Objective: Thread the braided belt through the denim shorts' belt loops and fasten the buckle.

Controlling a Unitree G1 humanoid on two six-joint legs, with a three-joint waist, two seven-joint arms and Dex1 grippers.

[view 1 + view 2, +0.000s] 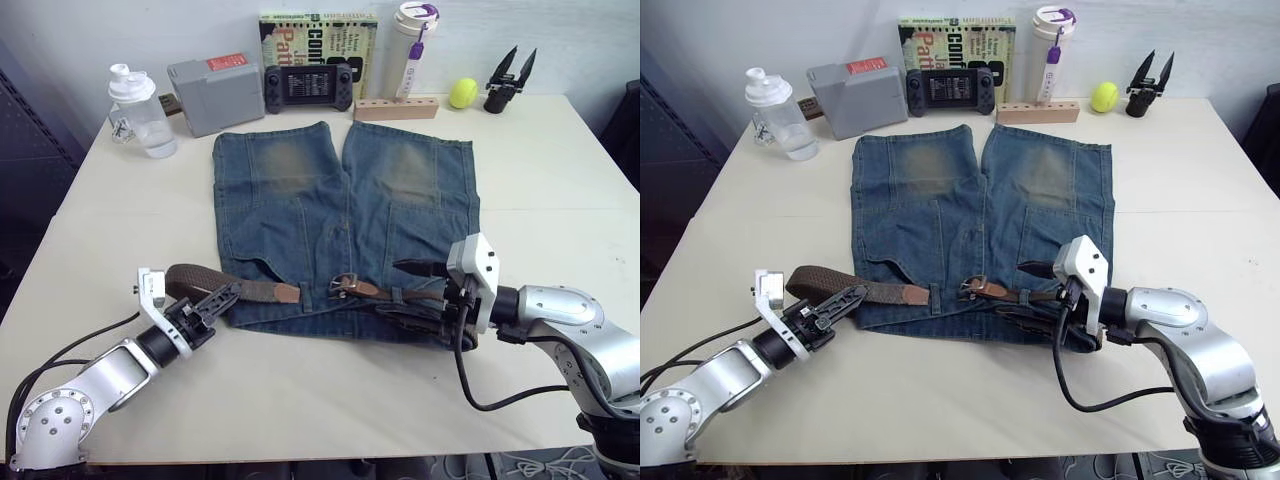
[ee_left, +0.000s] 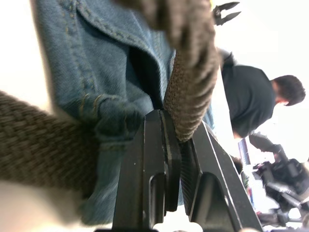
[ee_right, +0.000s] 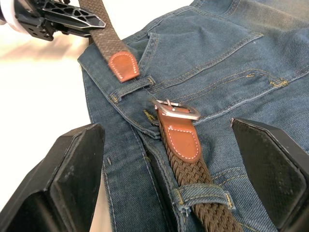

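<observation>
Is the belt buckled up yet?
Not yet. The buckle lies open on the denim shorts, and the belt's tan tip sits apart from it.

One pair of denim shorts (image 1: pixel 340 230) and one braided belt (image 1: pixel 250 290) with one buckle (image 3: pixel 177 111) lie on one worktop (image 1: pixel 300 400). Behind them stand two bottles, one grey box (image 1: pixel 213 93), one handheld game console (image 1: pixel 308 86), one book (image 1: pixel 318 40), one wooden block (image 1: pixel 396 108) and one yellow ball (image 1: pixel 462 93).

Looks like a robotics lab or test room, not a home. Plain cream table (image 1: pixel 560 200) against a bare wall, random props lined up at the back: shaker bottle (image 1: pixel 140 112), grey box (image 1: pixel 215 94), handheld console (image 1: pixel 307 87), book (image 1: pixel 318 40), tennis ball (image 1: pixel 462 93), spare gripper (image 1: pixel 508 82). Person (image 2: pixel 248 99) off to the side beside camera gear (image 2: pixel 282 176).
</observation>
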